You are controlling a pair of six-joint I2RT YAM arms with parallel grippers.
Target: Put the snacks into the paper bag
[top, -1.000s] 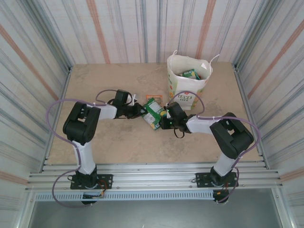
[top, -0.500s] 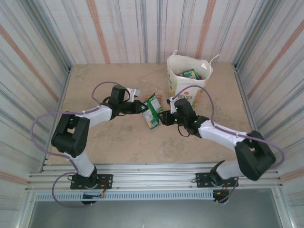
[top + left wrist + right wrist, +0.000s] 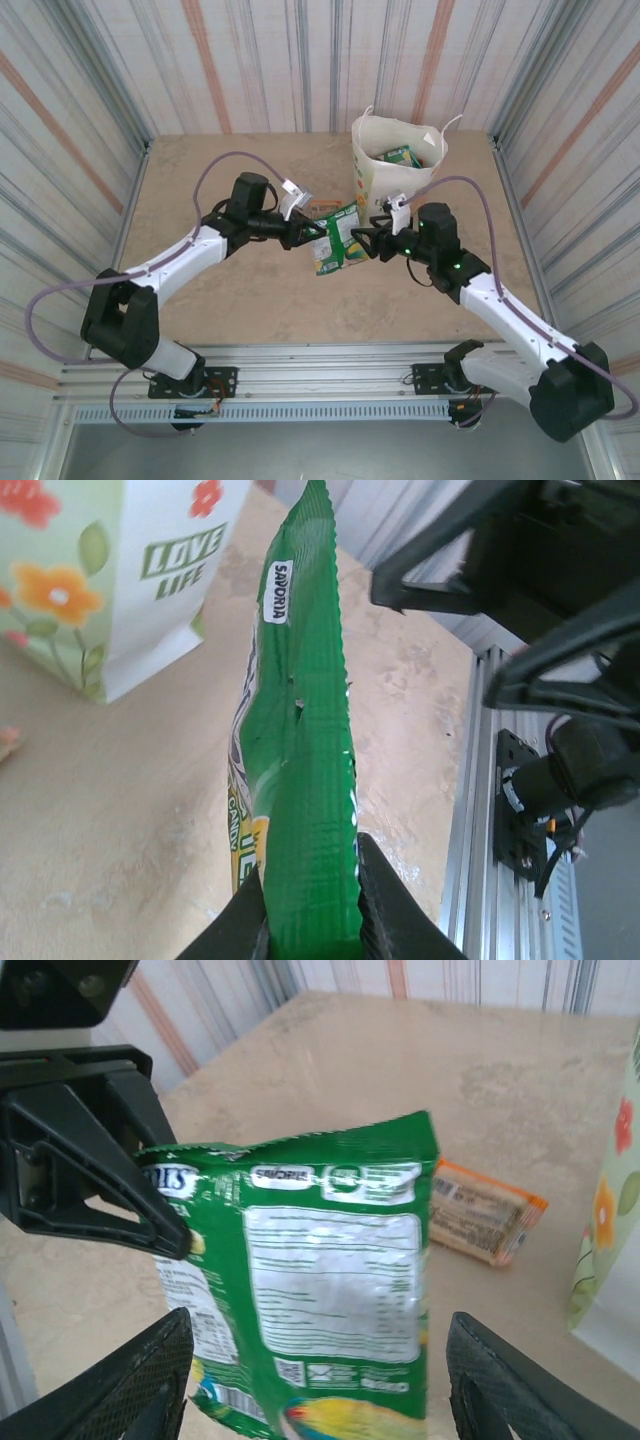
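Both your arms have stretched out, and the green packet (image 3: 338, 240) now hangs further right, off the table (image 3: 200, 180), near the paper bag (image 3: 395, 172). Your left gripper (image 3: 320, 232) clamps its edge. Your right gripper (image 3: 368, 242) stands wider, jaws flanking the packet, not gripping. Orange packet (image 3: 485, 1222) lies flat.

Green packet (image 3: 330, 1260) (white label), floral cream bag (image 3: 392, 185)
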